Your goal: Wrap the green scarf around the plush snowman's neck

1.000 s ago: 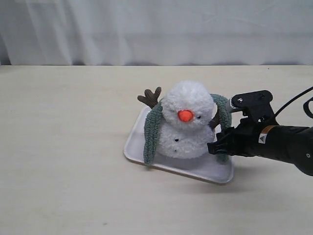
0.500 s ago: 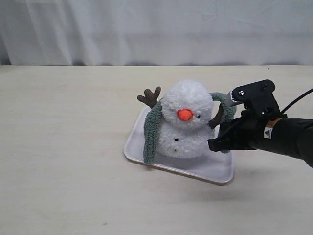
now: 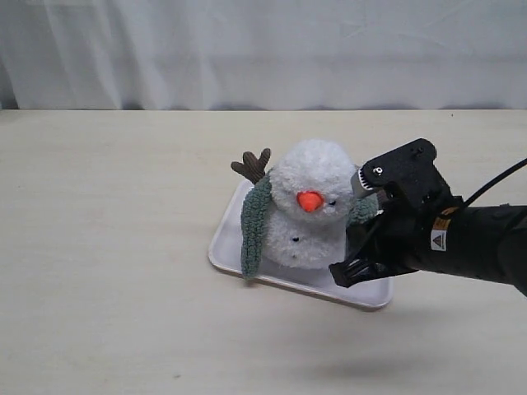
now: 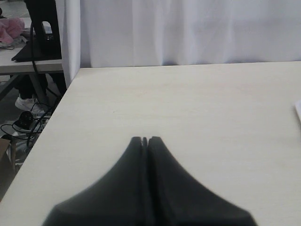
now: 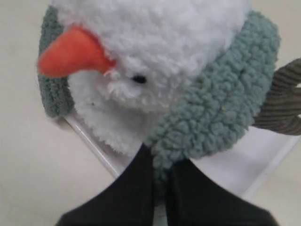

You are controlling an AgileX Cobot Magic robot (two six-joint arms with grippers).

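Green scarf [image 5: 221, 108]: draped behind plush snowman [image 3: 309, 177].
Right claw [image 5: 161, 176]: clamped tight on one scarf end.
Left claw [image 4: 145, 140]: closed, empty, over tabletop [image 4: 188, 103].

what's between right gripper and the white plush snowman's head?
The fuzzy grey-green scarf: its end is pinched in the jaws of the right gripper and curves up against the snowman's head. Right wrist view shows it.

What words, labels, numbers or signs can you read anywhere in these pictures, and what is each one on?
No word or number can be read.
White sticker on the right arm, behind the right gripper: what looks like a triangle sign; any lettering is too small to read.
The orange tag just above it: too small to read.
On the plush snowman, green scarf and tray: no text.
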